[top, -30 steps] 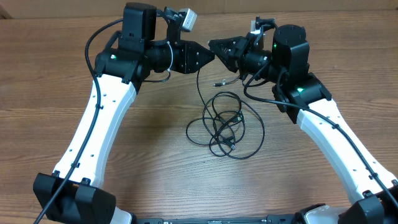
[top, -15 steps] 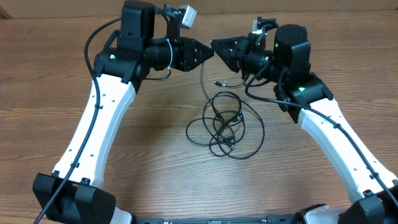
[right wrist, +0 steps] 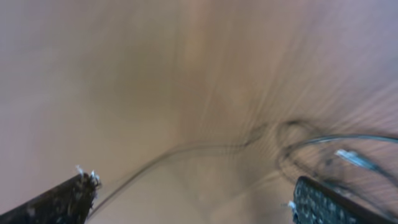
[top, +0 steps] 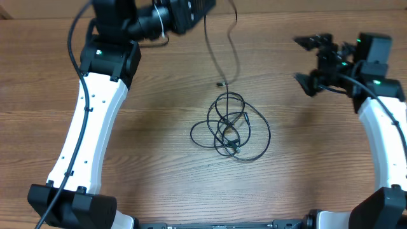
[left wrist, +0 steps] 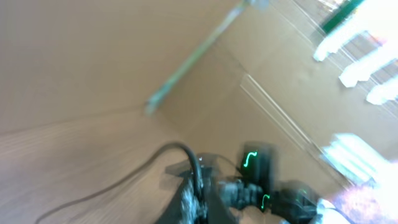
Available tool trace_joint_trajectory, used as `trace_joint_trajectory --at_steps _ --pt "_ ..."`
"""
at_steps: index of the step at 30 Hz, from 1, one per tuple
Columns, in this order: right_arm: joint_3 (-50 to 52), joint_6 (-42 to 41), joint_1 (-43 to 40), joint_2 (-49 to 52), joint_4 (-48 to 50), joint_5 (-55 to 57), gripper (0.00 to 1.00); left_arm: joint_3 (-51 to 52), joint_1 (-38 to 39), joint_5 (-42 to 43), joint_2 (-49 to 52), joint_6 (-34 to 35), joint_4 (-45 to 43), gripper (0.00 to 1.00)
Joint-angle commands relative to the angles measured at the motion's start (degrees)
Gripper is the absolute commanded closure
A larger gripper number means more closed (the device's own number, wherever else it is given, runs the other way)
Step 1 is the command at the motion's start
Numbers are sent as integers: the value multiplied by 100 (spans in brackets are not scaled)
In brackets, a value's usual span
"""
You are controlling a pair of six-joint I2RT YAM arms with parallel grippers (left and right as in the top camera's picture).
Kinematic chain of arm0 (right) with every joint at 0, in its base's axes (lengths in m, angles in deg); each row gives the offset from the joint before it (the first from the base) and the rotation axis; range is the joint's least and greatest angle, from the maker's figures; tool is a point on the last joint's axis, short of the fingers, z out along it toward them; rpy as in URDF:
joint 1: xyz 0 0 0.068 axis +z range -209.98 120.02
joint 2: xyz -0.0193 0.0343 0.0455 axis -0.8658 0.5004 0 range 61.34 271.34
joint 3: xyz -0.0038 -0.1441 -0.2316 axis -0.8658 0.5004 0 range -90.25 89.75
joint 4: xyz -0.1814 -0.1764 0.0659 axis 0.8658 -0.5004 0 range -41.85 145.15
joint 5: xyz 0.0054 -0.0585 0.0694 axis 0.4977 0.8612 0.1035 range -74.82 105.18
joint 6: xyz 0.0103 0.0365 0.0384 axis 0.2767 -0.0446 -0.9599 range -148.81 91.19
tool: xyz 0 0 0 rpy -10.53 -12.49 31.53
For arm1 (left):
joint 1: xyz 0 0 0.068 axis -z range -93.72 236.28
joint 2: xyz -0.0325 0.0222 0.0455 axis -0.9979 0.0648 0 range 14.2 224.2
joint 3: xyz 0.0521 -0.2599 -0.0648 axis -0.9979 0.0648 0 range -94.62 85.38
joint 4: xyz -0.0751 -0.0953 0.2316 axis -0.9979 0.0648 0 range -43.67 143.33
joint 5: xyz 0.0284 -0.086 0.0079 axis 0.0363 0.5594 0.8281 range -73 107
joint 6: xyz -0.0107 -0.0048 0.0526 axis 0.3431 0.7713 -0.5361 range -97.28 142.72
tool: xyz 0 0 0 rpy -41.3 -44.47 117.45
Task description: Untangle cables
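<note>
From the tangle of thin black cables (top: pixel 230 127), the wide-open, empty right gripper (top: pixel 305 58) is farther back, rightward; one strand climbs to the seemingly clamped left gripper (top: pixel 202 9).

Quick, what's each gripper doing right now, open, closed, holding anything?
Left gripper: closed on a cable that hangs from it.
Right gripper: open, holding nothing.
</note>
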Motion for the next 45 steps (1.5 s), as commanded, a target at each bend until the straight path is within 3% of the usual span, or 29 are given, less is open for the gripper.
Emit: trace_joint_trajectory --at_steps 1,3,5,11,14,16,17,19,20,23,29,38,43,45 --pt "-44 39 -319 -39 -566 1121 0 -258 -46 61 -74 2444 -1596 96" --pt "-46 39 -426 -39 -835 1626 0 -258 -55 -304 -74 3556 -2647 96" --pt "-46 39 -452 -39 -857 1965 0 -258 -68 -730 -74 4291 -3161 96" --pt "-44 39 -452 -39 -857 2103 0 -258 -68 -1687 -72 4647 -2953 96" --pt "-44 39 -452 -39 -857 2105 0 -258 26 -1818 -72 5746 -2964 96" --pt "-44 39 -452 -39 -857 2103 0 -258 101 -2083 -72 5936 -2964 96" --pt "-44 39 -452 -39 -857 2103 0 -258 98 -2192 -72 5720 -2931 96" --pt "-44 39 -452 -39 -857 2105 0 -258 26 -2483 -72 4572 -2140 96" --pt "-44 39 -452 -39 -857 2103 0 -258 -2 -2575 -70 4437 -1893 96" --pt "-44 39 -452 -39 -857 2103 0 -256 -61 -3244 33 4286 -809 96" --pt "-44 39 -452 -39 -857 2105 0 -258 -203 -4750 557 4203 -885 96" --pt "-44 39 -452 -39 -857 2105 0 -258 -1165 -4511 1414 3912 -1676 96" --pt "-44 39 -452 -39 -857 2103 0 -258 -2041 -4216 1742 2686 -1187 96" --pt "-44 39 -452 -39 -857 2105 0 -258 -2483 -4186 1884 1716 -802 96"
